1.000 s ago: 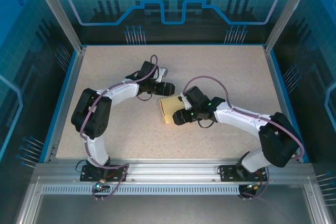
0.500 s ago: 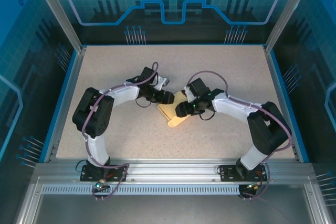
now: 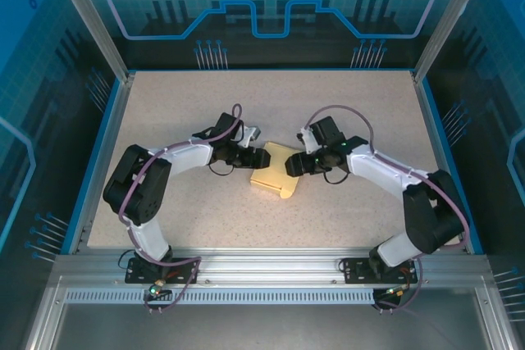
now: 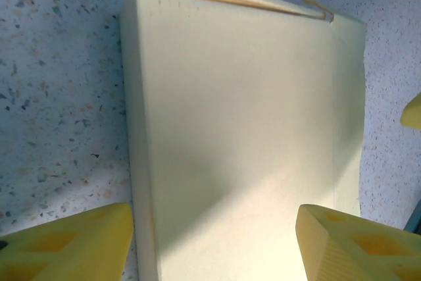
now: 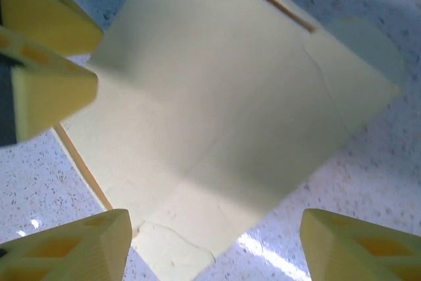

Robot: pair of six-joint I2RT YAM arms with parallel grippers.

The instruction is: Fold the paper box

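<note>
The paper box [image 3: 276,179] is a pale yellow flat cardboard box lying in the middle of the table, turned at an angle. My left gripper [image 3: 262,156] is at its left end and my right gripper [image 3: 292,166] at its right end. In the left wrist view the box [image 4: 243,116] lies lid up, a tucked seam at its far edge. The left gripper [image 4: 214,218] is open and straddles the box's near end. In the right wrist view a corner of the box [image 5: 217,97] points between the wide-open jaws of the right gripper [image 5: 214,222]. The left gripper's fingers [image 5: 46,90] show at the upper left.
The speckled beige table [image 3: 353,104] has a raised blue border [image 3: 102,153] and metal frame posts at its corners. Both arms curve inward from their bases at the near edge. There is bare tabletop behind and to both sides of the box.
The left gripper has come toward the near edge, to the box's left end. The right arm has swung back and to the right, and the box has turned and shifted slightly right.
</note>
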